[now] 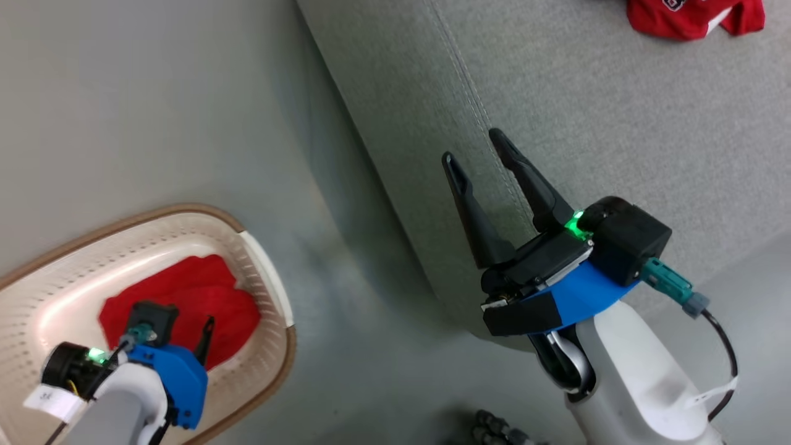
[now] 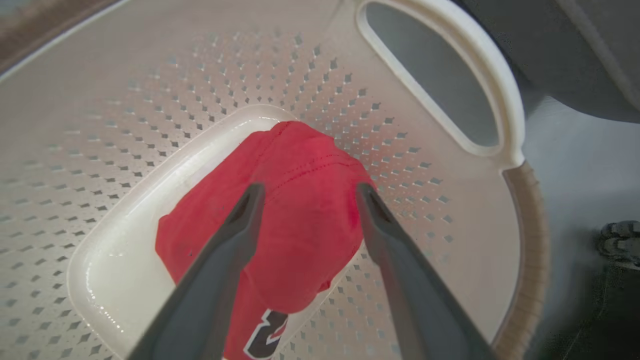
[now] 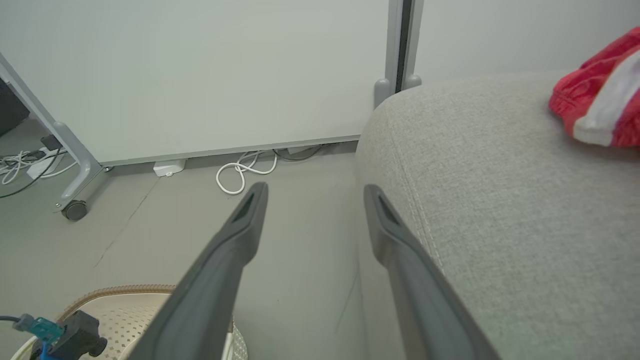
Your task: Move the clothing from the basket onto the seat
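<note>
The cream basket (image 1: pixel 185 213) stands on the floor at the lower left. A red piece of clothing (image 1: pixel 185 296) lies crumpled on its bottom. My left gripper (image 2: pixel 309 187) hangs open inside the basket, just above that clothing (image 2: pixel 300 220), one finger on each side of its hump and nothing held. A second red-and-white garment (image 1: pixel 692 15) lies on the grey seat (image 1: pixel 618 154) at the far right. Over the seat's front edge my right gripper (image 1: pixel 471 145) is open and empty; the right wrist view shows the seat (image 3: pixel 500 225) and that garment (image 3: pixel 600 95).
Grey floor separates the basket from the seat. White cables (image 3: pixel 245 172) and a wheeled frame leg (image 3: pixel 75 210) sit by the pale wall beyond. A small dark object (image 1: pixel 494 429) lies on the floor near my base.
</note>
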You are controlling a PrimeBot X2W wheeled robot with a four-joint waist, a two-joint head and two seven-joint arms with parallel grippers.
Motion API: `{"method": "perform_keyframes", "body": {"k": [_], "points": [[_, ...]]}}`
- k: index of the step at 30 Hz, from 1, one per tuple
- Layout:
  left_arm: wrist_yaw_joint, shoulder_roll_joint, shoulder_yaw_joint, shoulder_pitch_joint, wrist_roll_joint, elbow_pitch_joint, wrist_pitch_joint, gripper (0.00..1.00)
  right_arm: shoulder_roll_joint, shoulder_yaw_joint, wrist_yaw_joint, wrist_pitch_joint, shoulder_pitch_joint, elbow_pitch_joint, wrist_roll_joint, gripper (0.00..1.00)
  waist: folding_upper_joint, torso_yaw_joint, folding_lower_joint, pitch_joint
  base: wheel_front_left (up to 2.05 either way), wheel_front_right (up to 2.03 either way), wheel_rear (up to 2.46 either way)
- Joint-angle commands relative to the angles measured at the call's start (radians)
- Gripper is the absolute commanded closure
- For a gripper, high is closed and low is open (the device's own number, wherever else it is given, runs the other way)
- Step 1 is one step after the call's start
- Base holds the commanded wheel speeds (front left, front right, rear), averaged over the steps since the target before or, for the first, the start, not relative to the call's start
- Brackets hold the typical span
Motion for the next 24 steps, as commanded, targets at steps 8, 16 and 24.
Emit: {"method": "perform_keyframes", "body": {"k": [8,16,24], "points": [[0.0,0.072,-0.052,-0.067,-0.017,0.034,0.069,0.0,0.001,0.011,0.0,-0.005,-0.015,-0.078,0.079,0.0,0.0001,-0.061,-0.0002,0.109,0.0,0.0,0.0],[0.039,0.073,-0.074,-0.154,0.008,0.083,0.177,0.0,0.0,-0.016,0.0,-0.005,-0.01,-0.139,0.083,0.0,0.0001,-0.036,-0.0002,0.182,0.0,0.0,0.0],[0.04,0.048,-0.086,-0.211,-0.004,0.135,0.258,1.0,0.001,-0.015,0.0,-0.005,-0.008,-0.156,0.075,0.0,0.0001,-0.019,-0.0002,0.212,0.0,0.0,0.0]]}}
